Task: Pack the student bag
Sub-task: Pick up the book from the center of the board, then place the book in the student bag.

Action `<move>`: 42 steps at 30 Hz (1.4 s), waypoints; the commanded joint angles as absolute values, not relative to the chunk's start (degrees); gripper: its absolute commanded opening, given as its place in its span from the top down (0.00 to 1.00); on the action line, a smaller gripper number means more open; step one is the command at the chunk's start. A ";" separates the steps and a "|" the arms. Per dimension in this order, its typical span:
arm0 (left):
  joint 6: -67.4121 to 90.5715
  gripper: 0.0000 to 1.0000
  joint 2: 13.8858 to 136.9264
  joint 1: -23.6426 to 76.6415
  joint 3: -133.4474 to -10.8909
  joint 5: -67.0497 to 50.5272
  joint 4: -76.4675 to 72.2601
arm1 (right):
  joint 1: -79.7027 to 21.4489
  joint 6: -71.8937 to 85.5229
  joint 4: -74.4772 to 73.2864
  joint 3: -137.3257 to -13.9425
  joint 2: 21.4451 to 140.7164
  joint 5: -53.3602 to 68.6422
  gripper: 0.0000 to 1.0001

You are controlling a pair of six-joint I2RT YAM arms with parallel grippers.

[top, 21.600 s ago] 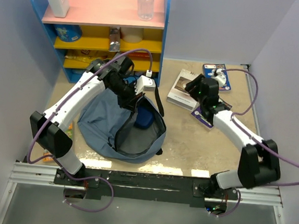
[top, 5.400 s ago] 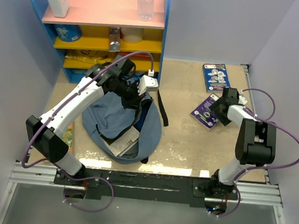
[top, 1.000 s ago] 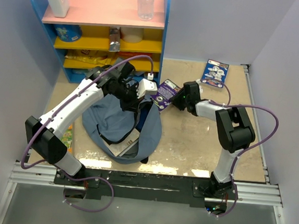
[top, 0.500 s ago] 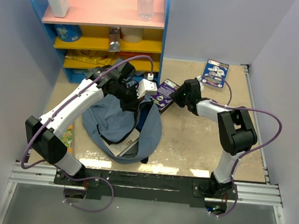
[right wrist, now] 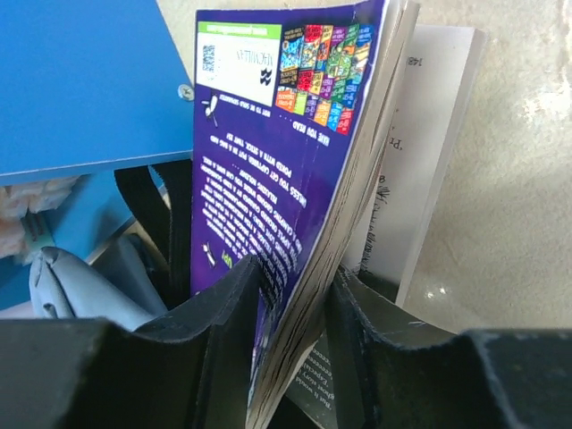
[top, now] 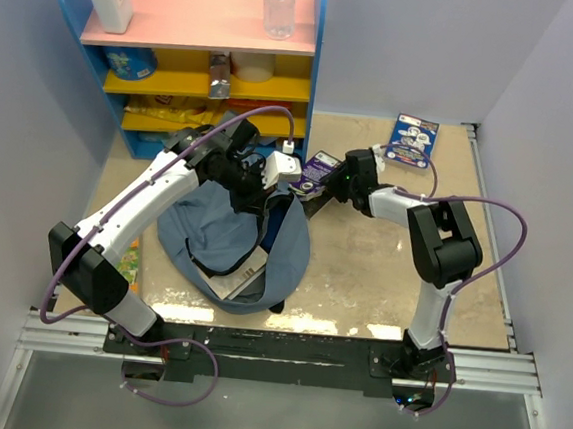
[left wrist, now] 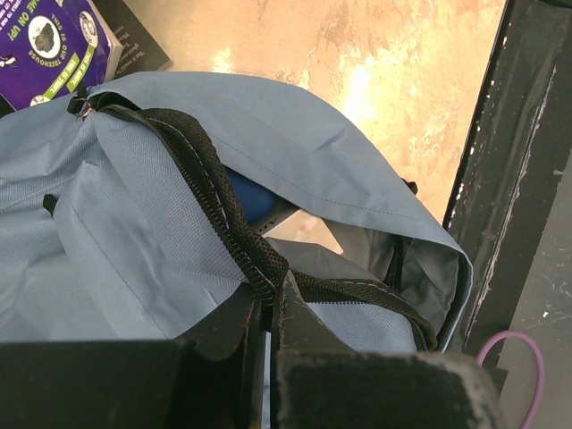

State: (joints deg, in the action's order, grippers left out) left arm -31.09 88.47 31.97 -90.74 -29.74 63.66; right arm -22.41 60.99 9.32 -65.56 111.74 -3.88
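Note:
The student bag (top: 220, 231), slate-blue with a black zipper, lies open on the table left of centre with a book (top: 239, 277) showing in its mouth. My left gripper (top: 255, 190) is shut on the bag's zipper edge (left wrist: 259, 268) and holds the opening up. Something dark blue (left wrist: 250, 198) shows inside. My right gripper (top: 333, 185) is shut on a purple paperback (top: 317, 168), held on edge just right of the bag's top. In the right wrist view the purple paperback (right wrist: 277, 161) stands between my fingers (right wrist: 223, 304), with white pages (right wrist: 433, 125) fanned open behind it.
A blue shelf unit (top: 312, 76) with a bottle and boxes stands at the back left, its side panel (right wrist: 89, 80) close to the held book. Another blue book (top: 413, 140) lies at the back right. A black bag strap (right wrist: 165, 214) hangs near the shelf.
My right gripper has carried the purple paperback a little left and farther back, toward the shelf corner and the bag's top. The left arm and the bag have stayed put.

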 commanded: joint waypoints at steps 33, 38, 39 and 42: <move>-26.81 1.00 90.00 28.56 -102.48 -24.52 61.17 | -25.39 55.98 -9.22 -56.87 63.65 6.50 1.00; -26.37 1.00 90.17 28.56 -103.35 -24.52 61.43 | -31.10 61.34 -7.04 -48.44 58.45 8.17 1.00; -26.28 1.00 90.26 28.56 -103.62 -24.52 61.61 | -32.51 62.22 -6.25 -47.38 58.27 7.91 1.00; -26.19 1.00 90.53 28.56 -104.33 -25.05 62.49 | -39.44 64.25 -4.13 -46.31 60.20 5.37 1.00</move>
